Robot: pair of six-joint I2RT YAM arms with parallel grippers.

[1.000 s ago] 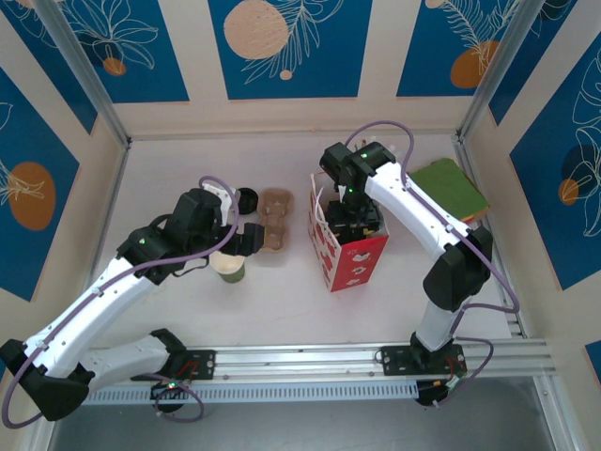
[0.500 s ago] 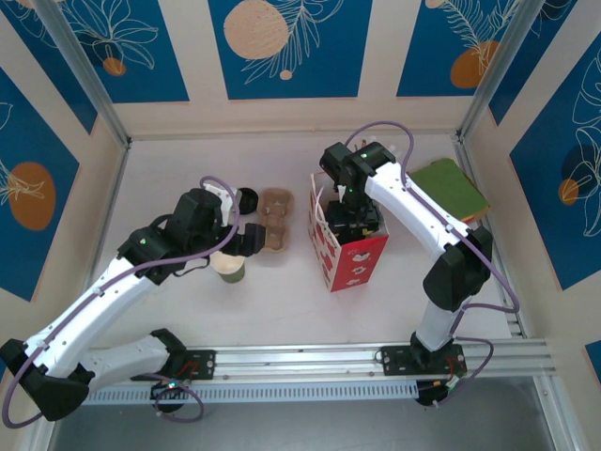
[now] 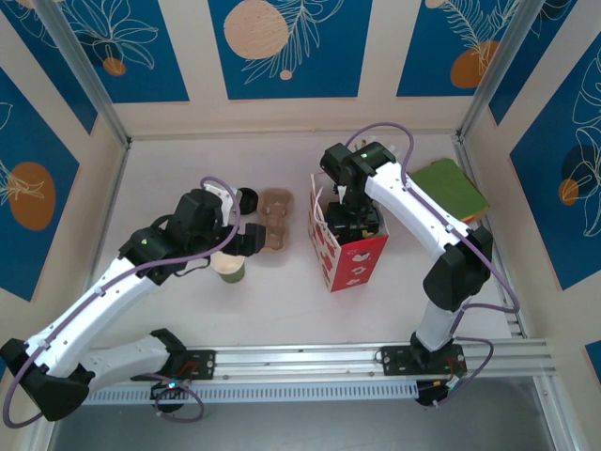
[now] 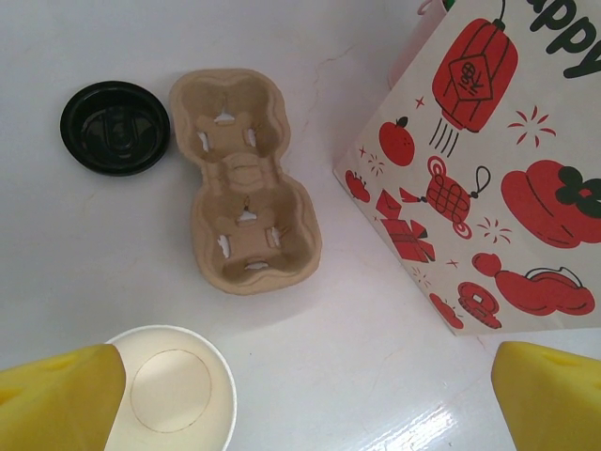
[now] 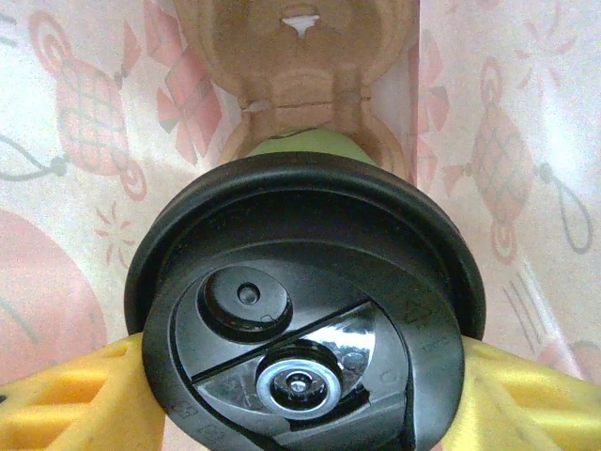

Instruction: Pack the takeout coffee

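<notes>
The takeout coffee (image 5: 300,319), a green cup under a round black lid, hangs inside the red-and-white bag (image 3: 352,258). My right gripper (image 5: 300,399) is shut on it, with yellow fingers (image 5: 75,404) pressed against both sides of the lid. From above, the right gripper (image 3: 349,216) reaches down into the bag's open top. A brown cardboard holder (image 5: 300,47) lies below the cup at the bag's bottom. My left gripper (image 4: 305,404) stands open and holds nothing, hovering high over the table near a lidless cup (image 4: 169,395).
A loose black lid (image 4: 115,128) and a brown two-cup carrier (image 4: 246,178) lie left of the bag (image 4: 488,169). The lidless green cup (image 3: 228,266) stands under my left arm. A green pad (image 3: 451,188) lies at the far right by the wall.
</notes>
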